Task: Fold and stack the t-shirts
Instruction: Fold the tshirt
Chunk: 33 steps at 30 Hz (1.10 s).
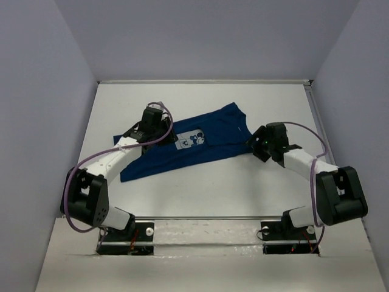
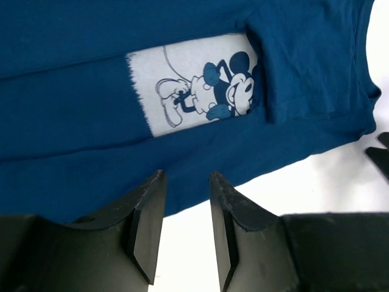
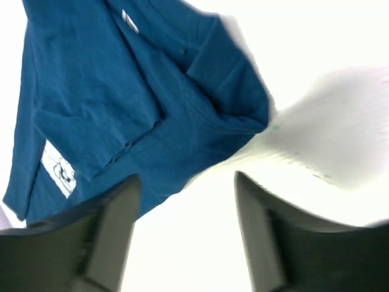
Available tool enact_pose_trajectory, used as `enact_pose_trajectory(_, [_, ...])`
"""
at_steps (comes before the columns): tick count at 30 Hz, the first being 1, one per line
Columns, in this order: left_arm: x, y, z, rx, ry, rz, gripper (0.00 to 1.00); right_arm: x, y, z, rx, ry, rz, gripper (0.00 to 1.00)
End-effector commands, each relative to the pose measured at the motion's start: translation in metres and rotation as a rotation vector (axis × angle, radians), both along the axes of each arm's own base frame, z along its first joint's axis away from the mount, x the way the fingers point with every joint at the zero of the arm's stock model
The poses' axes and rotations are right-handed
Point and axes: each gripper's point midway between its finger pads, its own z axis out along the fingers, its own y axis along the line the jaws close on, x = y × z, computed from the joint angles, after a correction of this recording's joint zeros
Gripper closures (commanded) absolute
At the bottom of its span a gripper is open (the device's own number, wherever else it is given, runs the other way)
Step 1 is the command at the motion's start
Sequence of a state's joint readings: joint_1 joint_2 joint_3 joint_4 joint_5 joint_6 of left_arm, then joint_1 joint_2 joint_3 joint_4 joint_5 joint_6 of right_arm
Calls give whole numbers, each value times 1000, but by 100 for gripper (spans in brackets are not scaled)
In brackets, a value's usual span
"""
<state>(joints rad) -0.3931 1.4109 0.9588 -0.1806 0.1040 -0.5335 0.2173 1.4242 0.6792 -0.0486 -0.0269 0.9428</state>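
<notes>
The t-shirt point(image 1: 219, 131) lies a little beyond the middle of the table point(image 1: 243, 182). It is a long dark-blue band running from about 8 o'clock up to 2 o'clock, with the pale Mickey print point(image 1: 190, 139) near its centre. A flap of cloth is already turned over the 3 o'clock edge of that print, so by my reading the long-side folds are in progress and another fold is being set up.

To do this one well, each arm wants a clean bite on a cloth edge, catching every layer in the pinch and not just the top skin. Then both should lift low and together, so the band travels flat and the print does not wrinkle. The folded flap looks loose, and a one-sided tug could pull it open again.

Now the pincers. The left gripper point(image 2: 186, 188) sits over the shirt, at 9 o'clock of the print. Its jaws are parted only narrowly, and blue cloth and white table show through the gap, so nothing is pinched. The tips are clear of the fabric.

The right gripper point(image 3: 185, 188) hangs at the shirt's 3 o'clock end, by the shoulder. Its jaws are spread wide with only bare table and the shirt's edge showing between them, and it grips nothing.
</notes>
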Motion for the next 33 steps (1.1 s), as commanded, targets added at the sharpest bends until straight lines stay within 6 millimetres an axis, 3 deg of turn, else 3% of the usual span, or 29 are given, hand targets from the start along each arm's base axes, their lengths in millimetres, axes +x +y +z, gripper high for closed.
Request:
enact_pose_trajectory(1, [9, -38, -1, -10, -38, -110, 65, 6, -22, 37, -187, -70, 83, 40])
enact_pose_trajectory(3, [8, -55, -8, -3, -29, -149, 65, 9, -15, 43, -181, -51, 128, 56])
enact_pose_trajectory(6, [10, -71, -25, 5, -8, -170, 65, 23, -2, 39, -168, -47, 207, 99])
enact_pose_trajectory(7, [10, -77, -25, -5, -15, -181, 65, 26, 0, 45, -164, -62, 219, 100])
enact_pose_trajectory(8, [14, -81, -23, -20, -27, -177, 66, 30, 6, 34, -148, -40, 247, 100])
enact_pose_trajectory(9, [15, -86, -28, -22, -18, -183, 66, 36, 12, 37, -132, -57, 274, 94])
enact_pose_trajectory(11, [15, -92, -34, -24, -4, -187, 66, 44, 22, 35, -100, -63, 310, 78])
enact_pose_trajectory(12, [21, -98, -33, -41, -16, -187, 67, 47, 25, 24, -92, -35, 318, 66])
enact_pose_trajectory(13, [23, -100, -34, -47, -13, -187, 67, 52, 26, 23, -94, -38, 322, 63])
enact_pose_trajectory(15, [28, -104, -33, -56, -20, -185, 67, 55, 27, 8, -97, -1, 337, 63])
enact_pose_trajectory(22, [29, -109, -49, -47, 9, -184, 68, 57, 36, -8, -56, 34, 363, 69])
enact_pose_trajectory(27, [25, -105, -64, -27, 35, -185, 68, 58, 37, -9, -52, 34, 366, 68])
enact_pose_trajectory(33, [17, -105, -71, -20, 49, -191, 68, 57, 33, 8, -75, 1, 356, 57])
